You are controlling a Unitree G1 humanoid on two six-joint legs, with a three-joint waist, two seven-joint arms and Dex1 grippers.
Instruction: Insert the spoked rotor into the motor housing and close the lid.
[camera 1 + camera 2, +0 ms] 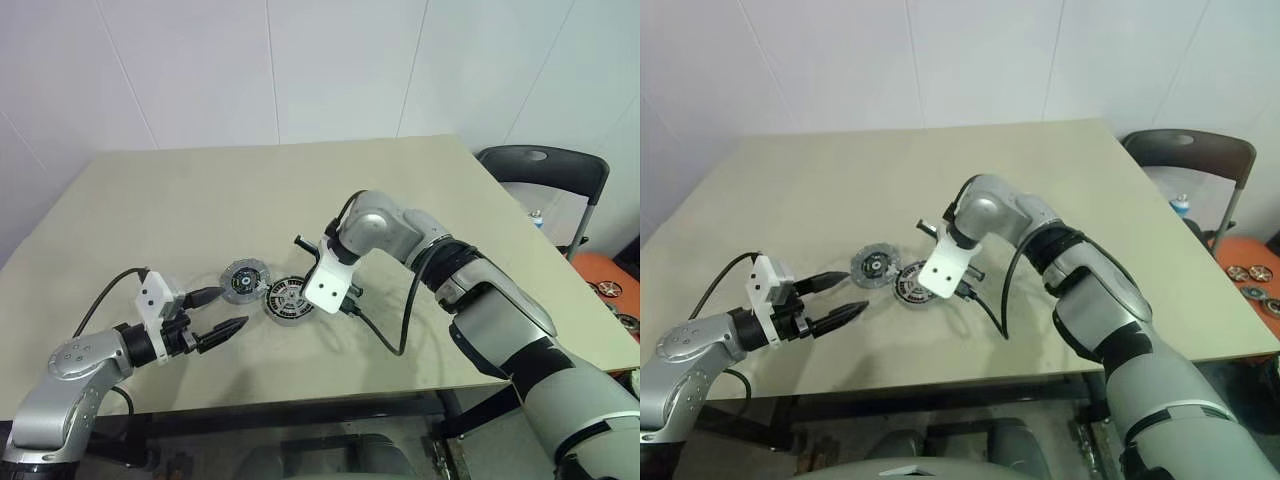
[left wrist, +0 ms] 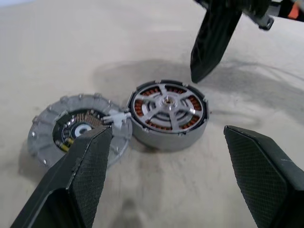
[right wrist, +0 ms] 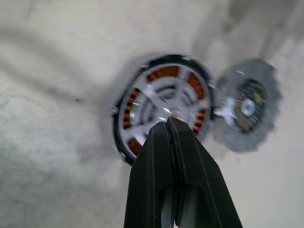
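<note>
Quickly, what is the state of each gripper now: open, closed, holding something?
Left gripper: open, holding nothing.
Right gripper: closed, holding nothing, above the motor housing.

The spoked rotor (image 2: 168,109) sits in the motor housing (image 2: 169,137), directly under the right gripper (image 3: 172,124); the lid (image 2: 76,130) lies touching the housing, just ahead of the left gripper (image 1: 222,312).

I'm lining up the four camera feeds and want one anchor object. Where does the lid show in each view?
Left eye view: the lid lies on the table, left of centre.
Right eye view: lid, left of centre.
Left wrist view: lid, at left, partly behind a left gripper finger.
Right wrist view: lid, at right.
Shared landmark: the motor housing, touching the lid's edge in every view.
</note>
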